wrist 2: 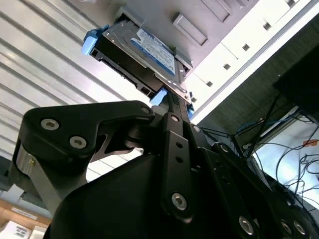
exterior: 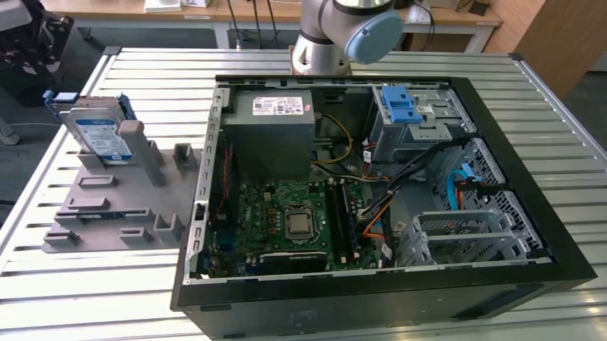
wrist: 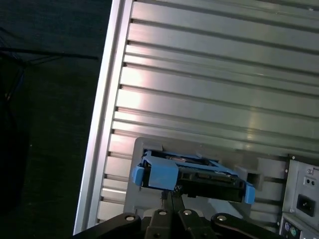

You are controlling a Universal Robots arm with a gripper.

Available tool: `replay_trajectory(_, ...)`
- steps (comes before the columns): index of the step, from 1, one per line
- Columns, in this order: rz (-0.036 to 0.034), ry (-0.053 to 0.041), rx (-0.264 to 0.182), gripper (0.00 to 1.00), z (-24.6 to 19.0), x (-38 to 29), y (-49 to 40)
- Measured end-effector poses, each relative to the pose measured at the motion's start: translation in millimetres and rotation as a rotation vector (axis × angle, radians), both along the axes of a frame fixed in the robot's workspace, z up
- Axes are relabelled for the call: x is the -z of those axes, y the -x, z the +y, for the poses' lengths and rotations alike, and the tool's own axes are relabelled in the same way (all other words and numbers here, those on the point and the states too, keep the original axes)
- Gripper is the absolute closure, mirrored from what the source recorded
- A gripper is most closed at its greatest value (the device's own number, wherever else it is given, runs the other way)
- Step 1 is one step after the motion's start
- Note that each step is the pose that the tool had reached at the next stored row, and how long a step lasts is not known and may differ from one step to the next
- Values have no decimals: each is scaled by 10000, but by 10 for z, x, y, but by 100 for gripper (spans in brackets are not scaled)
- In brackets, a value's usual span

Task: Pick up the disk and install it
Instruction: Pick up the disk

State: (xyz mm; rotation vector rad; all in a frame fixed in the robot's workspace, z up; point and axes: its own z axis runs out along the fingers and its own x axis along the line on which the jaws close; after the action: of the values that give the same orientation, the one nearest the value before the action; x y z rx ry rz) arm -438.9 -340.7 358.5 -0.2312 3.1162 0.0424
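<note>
The disk, a silver drive with a white-and-blue label in a blue carrier, stands on edge in a slot of the grey fixture at the exterior view's left. My gripper hangs dark at the table's far left edge, just beyond the disk's upper end. In the first wrist view the disk shows edge-on, and the gripper is shut, its tips meeting right at the carrier's edge. The second wrist view has the disk past the gripper, whose tips reach the carrier's blue corner.
An open computer case lies on the ribbed metal table, with a grey power-supply box, a motherboard and a drive cage with a blue latch. The arm's base stands behind the case.
</note>
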Motion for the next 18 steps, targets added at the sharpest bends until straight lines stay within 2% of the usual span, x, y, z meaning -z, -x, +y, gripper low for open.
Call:
replay_trajectory(10,17,26,-1050,89,1,4,0)
replay_trajectory(18,19,29,-2449,89,1,7,0)
